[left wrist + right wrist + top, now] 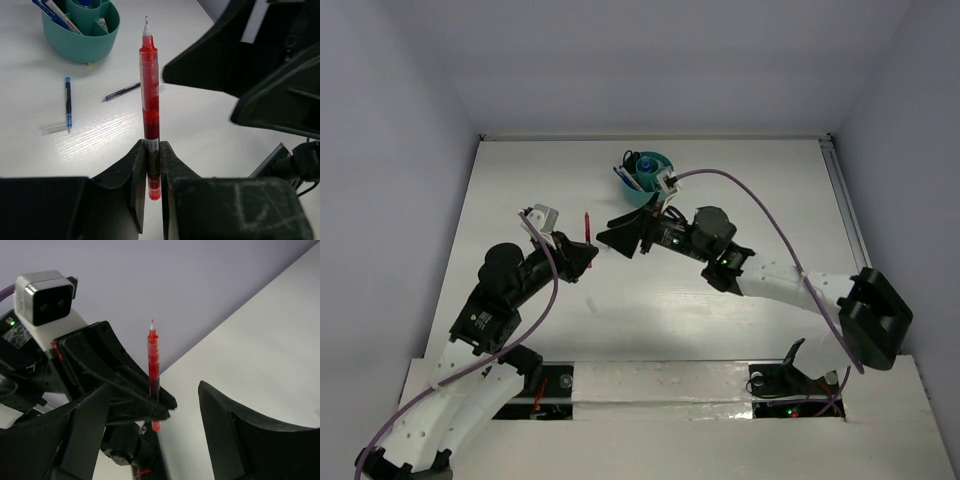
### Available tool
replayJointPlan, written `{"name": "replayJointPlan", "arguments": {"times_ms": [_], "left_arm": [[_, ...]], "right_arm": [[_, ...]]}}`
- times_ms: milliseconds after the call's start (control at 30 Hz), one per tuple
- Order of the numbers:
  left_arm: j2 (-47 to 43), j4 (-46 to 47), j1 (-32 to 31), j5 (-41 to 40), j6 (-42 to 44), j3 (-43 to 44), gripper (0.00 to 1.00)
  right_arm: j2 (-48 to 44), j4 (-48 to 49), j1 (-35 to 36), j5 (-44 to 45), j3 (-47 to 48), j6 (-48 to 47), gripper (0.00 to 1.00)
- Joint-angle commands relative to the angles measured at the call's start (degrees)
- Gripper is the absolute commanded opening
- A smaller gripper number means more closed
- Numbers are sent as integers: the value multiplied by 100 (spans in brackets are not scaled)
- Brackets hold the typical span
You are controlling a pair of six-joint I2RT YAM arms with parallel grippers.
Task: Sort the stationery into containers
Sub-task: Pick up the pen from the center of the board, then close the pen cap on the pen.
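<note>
The left pincer [152, 150] was clamped on the lower end of 1 red pen [150, 85], holding it upright above the tabletop [200, 130]. The right pincer [617, 238] stood wide just beside it. The teal cup [80, 47] sat farther off with pens inside; 1 blue pen [68, 102] and 1 dark pen [122, 92] lay near it.

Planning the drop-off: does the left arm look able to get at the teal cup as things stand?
Probably yes, though tightly. The left gripper, shut on the red pen, has an open line toward the teal cup; the open right gripper crowds that path from the side.
</note>
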Motion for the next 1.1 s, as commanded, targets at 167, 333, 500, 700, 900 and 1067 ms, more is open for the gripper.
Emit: {"name": "replayJointPlan", "arguments": {"times_ms": [167, 333, 500, 700, 900, 1067], "left_arm": [[-553, 23, 148, -791, 24, 50, 0], [-948, -30, 262, -1099, -2, 67, 0], [-1125, -101, 262, -1355, -20, 67, 0], [-1160, -109, 262, -1337, -11, 67, 0], [-1116, -83, 314, -1223, 15, 58, 0], [-1142, -83, 367, -1187, 24, 58, 0]], "right_arm": [[-937, -2068, -50, -59, -379, -1093, 3], [-366, -2482, 168, -124, -415, -1287, 0], [861, -3449, 713, 396, 287, -1594, 32], [1989, -4371, 1031, 1196, 1351, -1788, 64], [2816, -4962, 1391, 1838, 2177, -2095, 65], [3176, -5348, 1601, 2435, 2503, -2289, 63]]}}
